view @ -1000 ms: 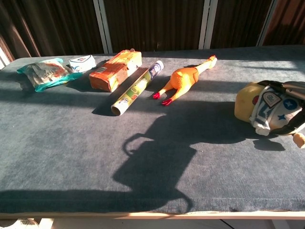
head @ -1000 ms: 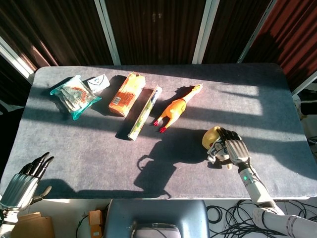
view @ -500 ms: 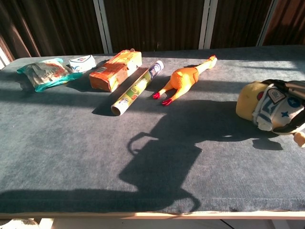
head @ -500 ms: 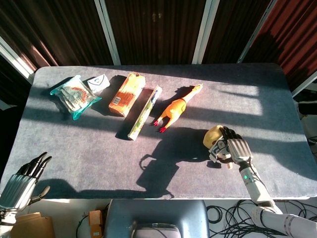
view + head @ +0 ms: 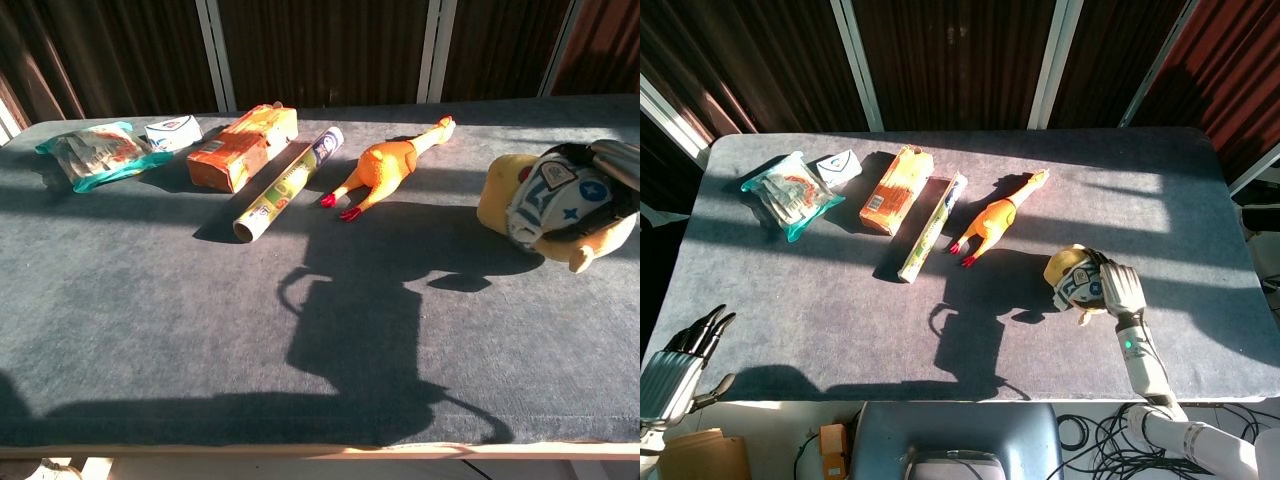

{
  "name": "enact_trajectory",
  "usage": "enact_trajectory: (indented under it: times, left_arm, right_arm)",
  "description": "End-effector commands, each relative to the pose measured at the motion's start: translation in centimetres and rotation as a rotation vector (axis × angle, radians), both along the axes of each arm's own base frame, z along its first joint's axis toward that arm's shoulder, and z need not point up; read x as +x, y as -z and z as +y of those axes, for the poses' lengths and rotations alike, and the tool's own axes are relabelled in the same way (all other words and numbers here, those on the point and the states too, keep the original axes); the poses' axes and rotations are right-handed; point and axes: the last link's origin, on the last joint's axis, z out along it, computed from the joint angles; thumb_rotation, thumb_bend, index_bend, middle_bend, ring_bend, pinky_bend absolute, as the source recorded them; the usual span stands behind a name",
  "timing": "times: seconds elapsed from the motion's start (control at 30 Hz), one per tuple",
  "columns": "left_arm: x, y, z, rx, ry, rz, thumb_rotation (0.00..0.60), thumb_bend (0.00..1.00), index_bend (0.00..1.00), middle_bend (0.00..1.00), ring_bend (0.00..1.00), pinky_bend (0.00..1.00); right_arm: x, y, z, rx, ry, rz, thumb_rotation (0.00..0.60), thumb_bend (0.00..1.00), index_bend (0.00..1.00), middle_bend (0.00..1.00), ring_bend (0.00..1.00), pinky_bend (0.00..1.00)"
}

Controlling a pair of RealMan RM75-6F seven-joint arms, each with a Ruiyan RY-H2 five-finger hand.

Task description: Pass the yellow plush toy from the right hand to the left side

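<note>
The yellow plush toy [image 5: 1072,277] [image 5: 535,205], with a white and blue patch on it, hangs just above the table at the right, its shadow on the cloth below. My right hand [image 5: 1118,287] [image 5: 610,175] grips it from the right side, fingers wrapped around its body. My left hand [image 5: 678,360] hovers off the front left corner of the table, fingers apart and holding nothing; the chest view does not show it.
On the grey table [image 5: 820,300] lie a teal snack bag [image 5: 788,195], a small white packet [image 5: 839,166], an orange box [image 5: 896,189], a printed tube [image 5: 932,227] and a rubber chicken [image 5: 995,218]. A dark shadow covers the front centre.
My right hand has lifted the plush toy off the cloth and carried it slightly back and left. My left hand has drifted a little toward the lower left.
</note>
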Motion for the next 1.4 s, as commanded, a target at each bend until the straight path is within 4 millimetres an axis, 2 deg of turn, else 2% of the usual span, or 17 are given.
enact_trajectory:
  times: [0.03,0.17,0.3,0.47,0.63,0.8,0.87,0.9,1.0,1.07,1.13,1.17,1.23,1.4]
  left_arm:
    - [0.0,0.0,0.0,0.002,0.001,0.0,0.6,0.29,0.08,0.0,0.12,0.26]
    - [0.1,0.0,0.0,-0.002,0.006,-0.001,0.6,0.29,0.08,0.0,0.12,0.26]
    - [0.1,0.0,-0.1,0.0,0.01,0.0,0.6,0.29,0.08,0.0,0.12,0.26]
    - [0.2,-0.1,-0.3,-0.01,0.014,-0.009,0.6,0.29,0.08,0.0,0.12,0.26]
    - [0.2,-0.2,-0.5,-0.006,0.023,-0.009,0.6,0.29,0.08,0.0,0.12,0.26]
    - [0.3,-0.3,-0.6,-0.009,0.027,-0.009,0.6,0.29,0.08,0.0,0.12,0.26]
    - [0.3,-0.3,-0.6,-0.013,0.027,-0.009,0.6,0.29,0.08,0.0,0.12,0.27]
    - [0.3,-0.3,-0.7,-0.015,0.028,-0.009,0.6,0.29,0.09,0.0,0.12,0.27]
    - [0.3,-0.3,-0.8,-0.021,0.033,-0.011,0.6,0.29,0.09,0.0,0.13,0.26]
    - [0.3,-0.3,-0.8,-0.022,0.035,-0.012,0.6,0.29,0.08,0.0,0.13,0.26]
    - [0.3,-0.3,-0.8,-0.025,0.035,-0.01,0.6,0.29,0.08,0.0,0.13,0.26]
    - [0.3,-0.2,-0.8,-0.027,0.035,-0.01,0.6,0.29,0.08,0.0,0.13,0.26]
    - [0.3,-0.2,-0.8,-0.029,0.034,-0.005,0.6,0.29,0.08,0.0,0.13,0.26]
    - [0.3,0.0,-0.7,-0.034,0.034,0.003,0.6,0.29,0.08,0.0,0.13,0.26]
  right_arm:
    - [3.6,0.9,0.6,0.009,-0.149,-0.169,0.6,0.3,0.88,0.57,0.69,0.84]
    - [6.9,1.8,0.9,0.091,-0.247,-0.272,0.6,0.3,0.88,0.57,0.69,0.83]
    - [9.8,3.8,0.4,0.157,-0.318,-0.251,0.6,0.3,0.87,0.57,0.69,0.83]
    - [12.3,7.0,-0.5,0.22,-0.366,-0.211,0.6,0.3,0.83,0.57,0.66,0.8]
    - [14.8,10.4,-1.3,0.306,-0.379,-0.266,0.6,0.3,0.74,0.57,0.6,0.74]
    - [16.7,12.5,-1.4,0.329,-0.418,-0.283,0.6,0.3,0.7,0.55,0.57,0.72]
    - [17.0,13.4,-1.3,0.35,-0.421,-0.265,0.6,0.3,0.65,0.51,0.5,0.66]
    - [17.0,13.8,-1.2,0.364,-0.419,-0.26,0.6,0.3,0.6,0.47,0.44,0.61]
    - [16.9,14.4,-0.9,0.391,-0.415,-0.254,0.6,0.3,0.43,0.3,0.21,0.4]
    - [16.7,14.6,-0.7,0.409,-0.418,-0.246,0.6,0.29,0.24,0.15,0.05,0.23]
    - [16.4,14.5,-0.5,0.43,-0.433,-0.237,0.6,0.26,0.06,0.03,0.0,0.1]
    - [16.3,14.4,-0.5,0.428,-0.439,-0.237,0.6,0.24,0.02,0.01,0.0,0.07]
    - [16.3,13.9,-0.5,0.419,-0.451,-0.253,0.6,0.19,0.0,0.0,0.0,0.01]
    - [16.6,12.5,-0.4,0.391,-0.486,-0.3,0.6,0.12,0.0,0.0,0.0,0.0]
